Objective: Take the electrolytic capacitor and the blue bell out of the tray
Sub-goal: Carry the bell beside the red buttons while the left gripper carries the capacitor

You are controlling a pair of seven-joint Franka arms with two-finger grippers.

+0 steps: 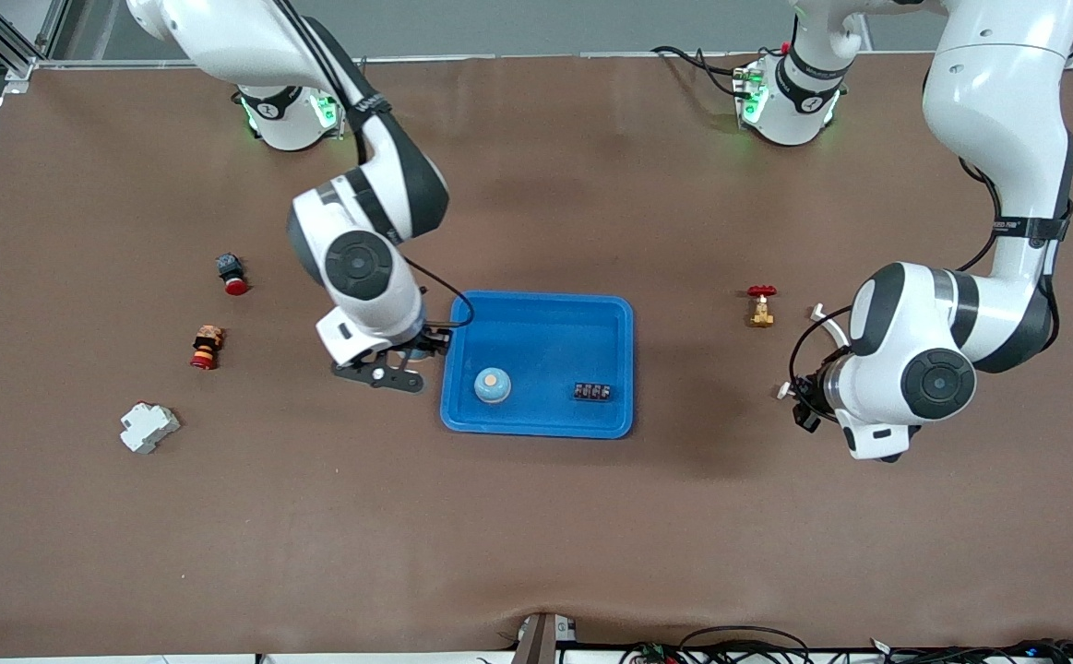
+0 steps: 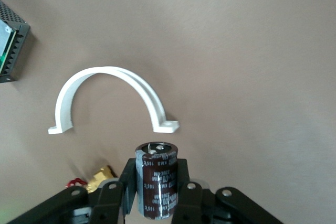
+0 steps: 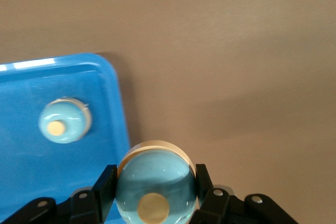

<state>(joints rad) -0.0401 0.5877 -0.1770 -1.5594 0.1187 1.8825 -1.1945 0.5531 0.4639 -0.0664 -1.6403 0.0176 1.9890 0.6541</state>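
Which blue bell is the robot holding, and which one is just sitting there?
The bell clamped in the right gripper is held, at the tray's edge. The other bell sits inside the tray, untouched.

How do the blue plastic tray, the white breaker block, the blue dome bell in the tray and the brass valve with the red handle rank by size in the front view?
1. Blue plastic tray
2. White breaker block
3. Blue dome bell
4. Brass valve with red handle

Bell and valve look close in size; their order is unsure.

Right arm: reaching down from its base, right end effector [image 3: 156, 195] hanging at the blue tray's [image 1: 536, 314] rim, fingers clamping a bell [image 3: 156, 184].
Left arm: elbow bending, left end effector [image 2: 157, 192] gripping a capacitor [image 2: 156, 179], well apart from the tray.
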